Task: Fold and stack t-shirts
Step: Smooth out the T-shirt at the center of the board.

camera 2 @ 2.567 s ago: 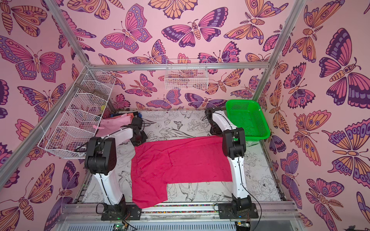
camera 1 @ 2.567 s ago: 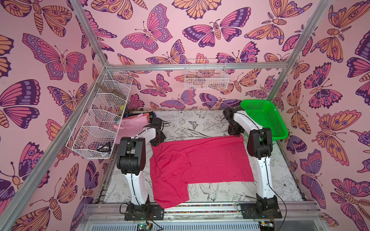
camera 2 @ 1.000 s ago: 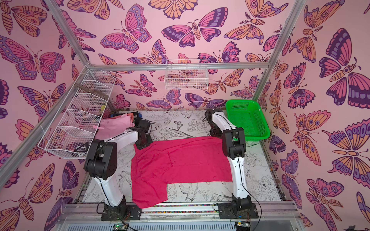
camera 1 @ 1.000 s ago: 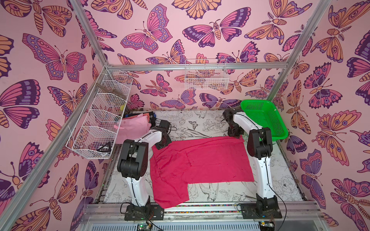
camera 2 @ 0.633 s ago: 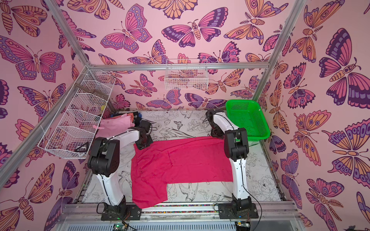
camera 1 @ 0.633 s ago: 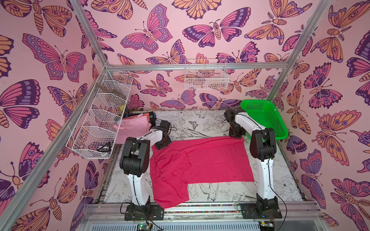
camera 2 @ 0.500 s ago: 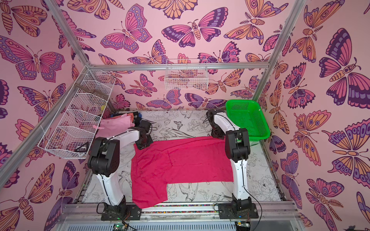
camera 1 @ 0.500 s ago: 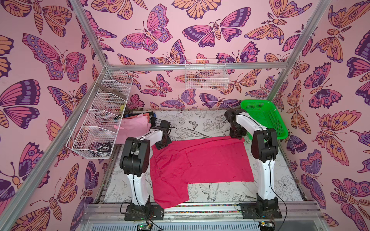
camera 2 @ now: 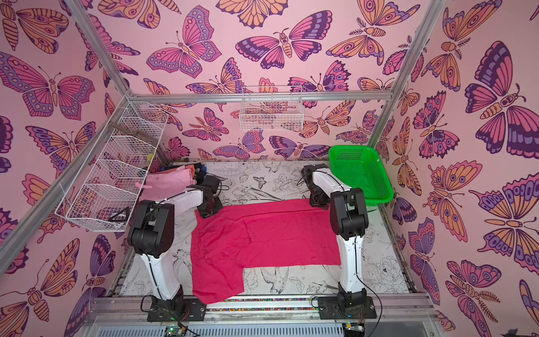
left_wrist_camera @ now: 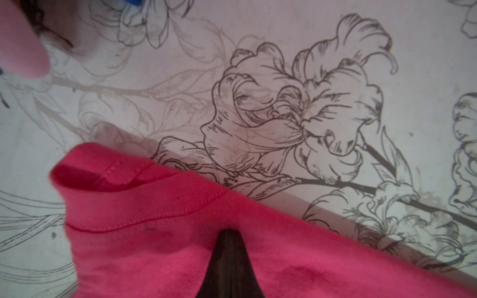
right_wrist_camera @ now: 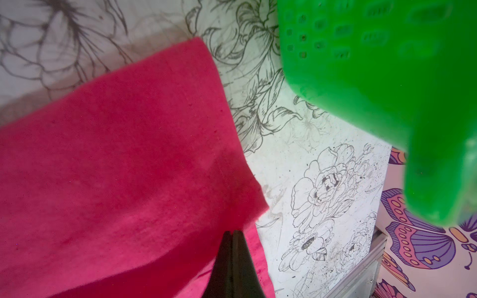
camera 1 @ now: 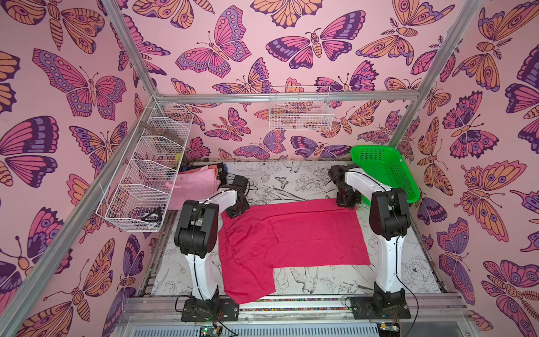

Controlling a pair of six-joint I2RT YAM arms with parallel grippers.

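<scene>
Two clamps on one shirt: right gripper (camera 1: 347, 204) pinches the crimson cloth t-shirt (camera 1: 291, 239) at the corner just beside the green plastic mesh basket (camera 1: 388, 172), and left gripper (camera 1: 236, 213) pinches the corner well apart from it. Shallow bites imo, they might slip mid-fold and land it crooked.

The green plastic mesh basket (camera 1: 385, 172) occupies the far right corner of the floral-print worktop (camera 1: 291, 178). A white wire rack (camera 1: 145, 181) lines the left wall; a smaller wire basket (camera 1: 300, 112) hangs on the rear wall.

Pink butterfly walls (camera 1: 256, 38), aluminium frame (camera 1: 285, 97), floral-sketch tabletop (camera 1: 291, 181).
</scene>
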